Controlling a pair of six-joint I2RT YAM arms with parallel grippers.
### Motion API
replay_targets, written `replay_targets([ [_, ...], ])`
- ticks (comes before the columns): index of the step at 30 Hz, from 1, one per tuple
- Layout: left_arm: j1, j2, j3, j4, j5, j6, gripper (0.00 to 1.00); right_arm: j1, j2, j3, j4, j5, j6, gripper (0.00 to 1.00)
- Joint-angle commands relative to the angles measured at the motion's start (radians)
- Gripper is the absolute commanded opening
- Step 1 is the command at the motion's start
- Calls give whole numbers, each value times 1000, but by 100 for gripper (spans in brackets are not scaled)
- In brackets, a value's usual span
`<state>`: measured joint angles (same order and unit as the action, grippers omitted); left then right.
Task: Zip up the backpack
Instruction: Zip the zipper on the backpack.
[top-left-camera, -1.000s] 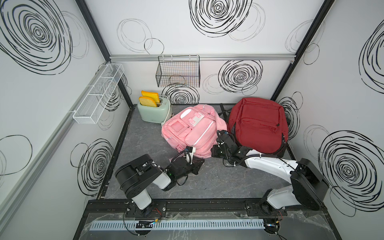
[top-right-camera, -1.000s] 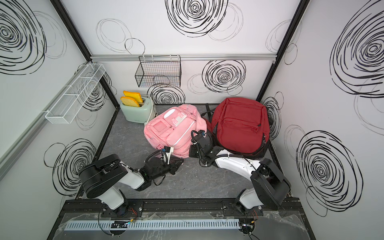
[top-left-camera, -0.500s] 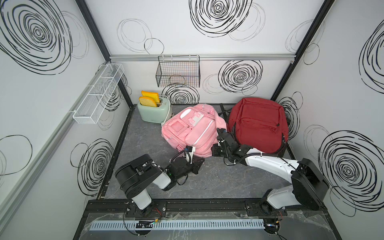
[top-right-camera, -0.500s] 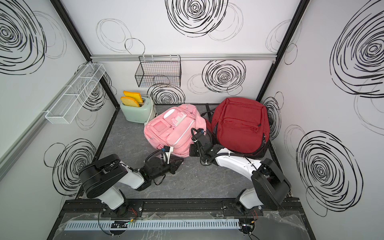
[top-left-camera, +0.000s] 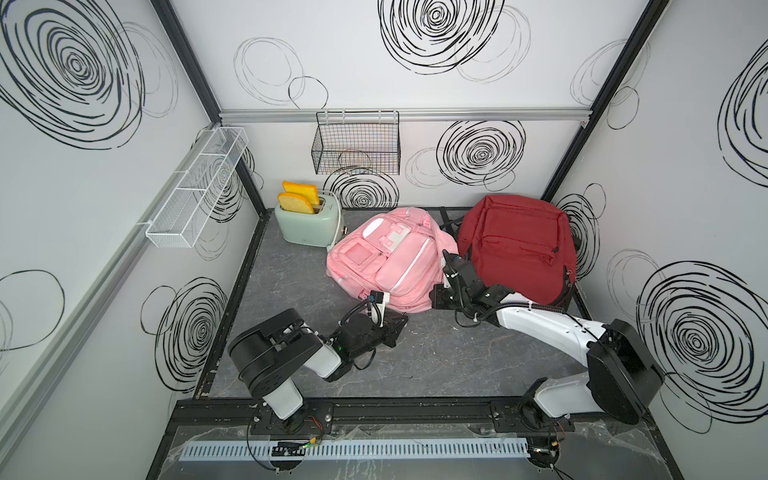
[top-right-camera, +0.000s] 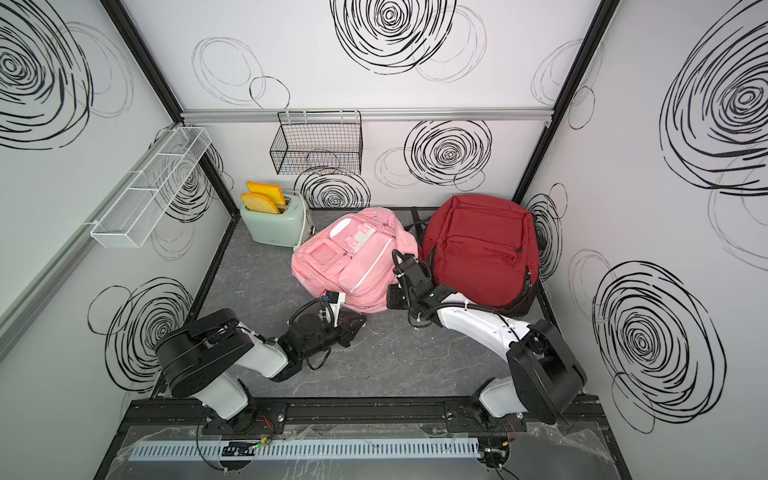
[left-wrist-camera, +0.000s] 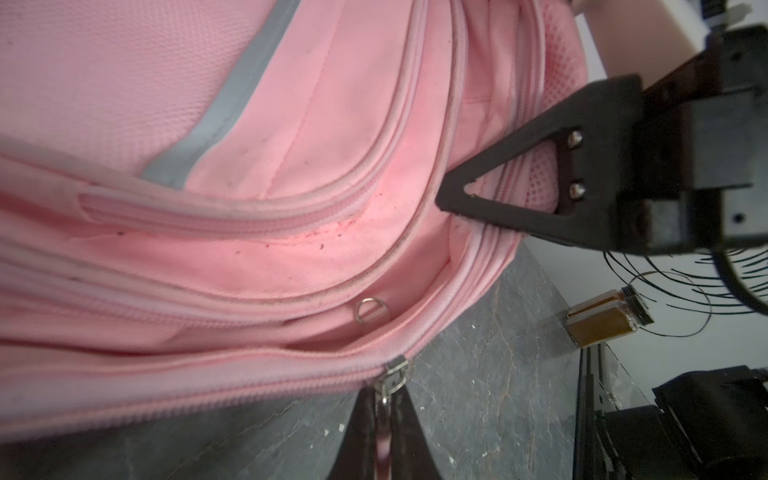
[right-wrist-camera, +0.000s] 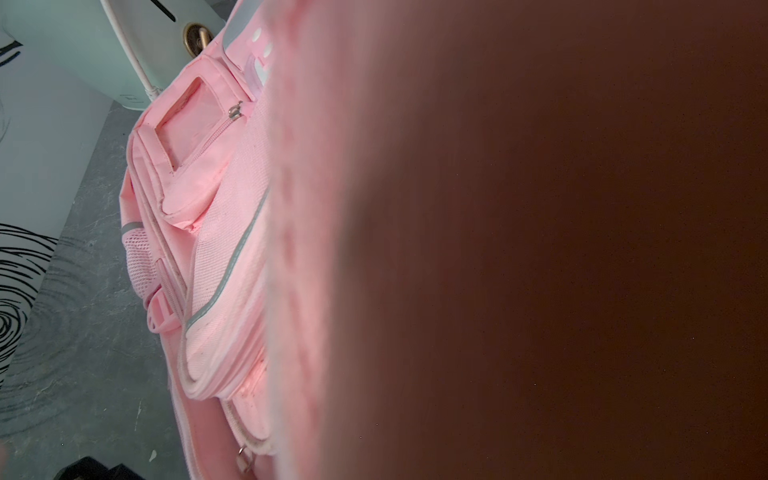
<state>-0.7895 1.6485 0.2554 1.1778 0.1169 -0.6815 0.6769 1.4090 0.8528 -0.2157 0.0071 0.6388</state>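
The pink backpack (top-left-camera: 386, 266) (top-right-camera: 349, 266) lies front-up on the grey floor in both top views. At its near edge my left gripper (top-left-camera: 400, 323) (top-right-camera: 360, 321) (left-wrist-camera: 384, 401) is shut on the metal zipper pull (left-wrist-camera: 390, 380) of the lowest zip. The zip teeth on one side of the slider look closed (left-wrist-camera: 208, 399). My right gripper (top-left-camera: 434, 296) (top-right-camera: 390, 300) grips the bag's right side. One of its black fingers (left-wrist-camera: 498, 183) presses into the fabric beside the zip. Blurred pink fabric fills most of the right wrist view (right-wrist-camera: 299, 249), hiding the jaws.
A red backpack (top-left-camera: 515, 245) lies right of the pink one, against the right arm. A mint toaster (top-left-camera: 307, 224) with toast stands at the back left. A black wire basket (top-left-camera: 355, 149) and a white wire rack (top-left-camera: 195, 191) hang on the walls. A loose D-ring (left-wrist-camera: 372, 311) sits on another zip.
The right wrist has edged slightly to the right, drawing the pink backpack with it. The left gripper holds its place on the zipper pull.
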Motion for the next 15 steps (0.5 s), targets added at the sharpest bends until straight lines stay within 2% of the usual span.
replay_targets([
  [1,12,-1,-16,-20,-21,-10,0,-25,-24,15,28,80,-66,0],
  [9,11,9,-12,-18,-11,-10,0,-29,27,-17,63,79,9,0],
  [15,11,22,0,-13,10,-9,0,-35,8,-39,96,56,26,7],
])
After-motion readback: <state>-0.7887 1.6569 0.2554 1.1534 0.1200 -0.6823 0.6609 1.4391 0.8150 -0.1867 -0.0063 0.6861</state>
